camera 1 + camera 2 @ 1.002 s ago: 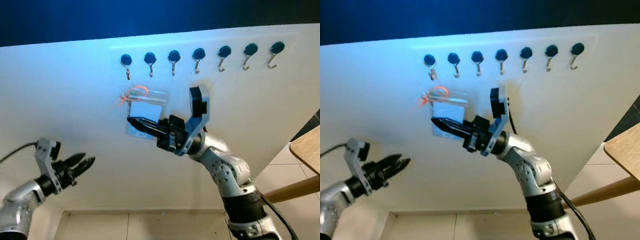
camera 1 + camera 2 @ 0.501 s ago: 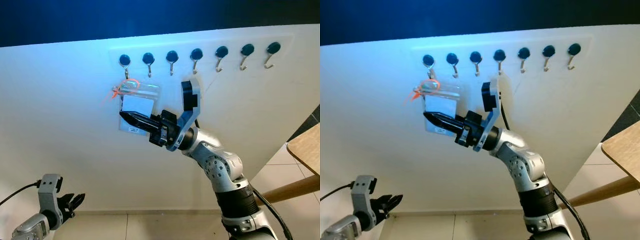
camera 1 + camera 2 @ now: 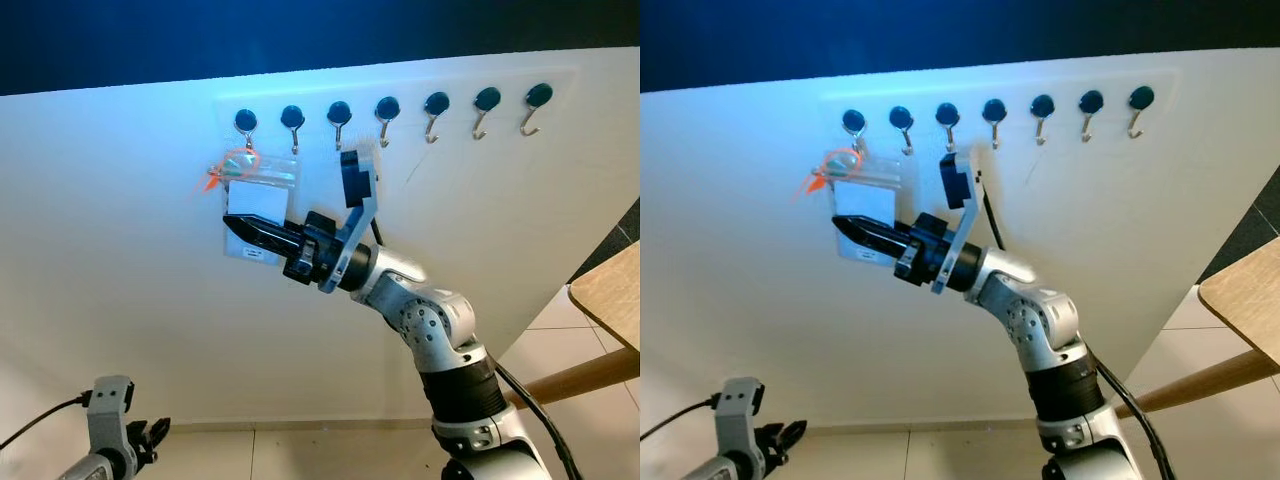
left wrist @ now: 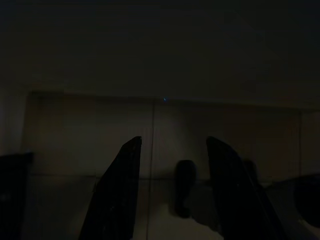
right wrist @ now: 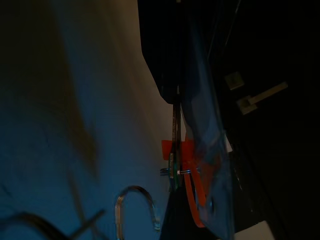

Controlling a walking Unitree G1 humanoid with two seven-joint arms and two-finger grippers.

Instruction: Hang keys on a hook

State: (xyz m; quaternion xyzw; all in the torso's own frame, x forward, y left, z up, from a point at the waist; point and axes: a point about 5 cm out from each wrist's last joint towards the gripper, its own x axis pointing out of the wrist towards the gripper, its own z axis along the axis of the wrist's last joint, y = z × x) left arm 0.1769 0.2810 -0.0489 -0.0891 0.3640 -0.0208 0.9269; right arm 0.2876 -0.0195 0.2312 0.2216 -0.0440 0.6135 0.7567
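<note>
My right gripper (image 3: 240, 226) is shut on a clear plastic pouch (image 3: 264, 203) that holds a white card and has an orange loop (image 3: 238, 163) at its top. It holds the pouch in front of the white wall, under the leftmost hook (image 3: 248, 143) in a row of several blue-knobbed hooks. The loop sits right at that hook's lower end; I cannot tell whether it is caught. In the right wrist view the silver hook (image 5: 136, 201) curves beside the orange loop (image 5: 194, 192). My left gripper (image 3: 152, 437) hangs low at the bottom left, its fingers (image 4: 125, 175) open.
The other hooks (image 3: 434, 118) run to the right along the wall. A wooden table corner (image 3: 608, 296) and its leg (image 3: 570, 384) stand at the right. Tiled floor (image 3: 330, 455) lies below the wall's foot.
The right gripper has carried the pouch left and up, bringing the orange loop to the leftmost hook. The left arm has dropped from mid-height to the bottom left corner.
</note>
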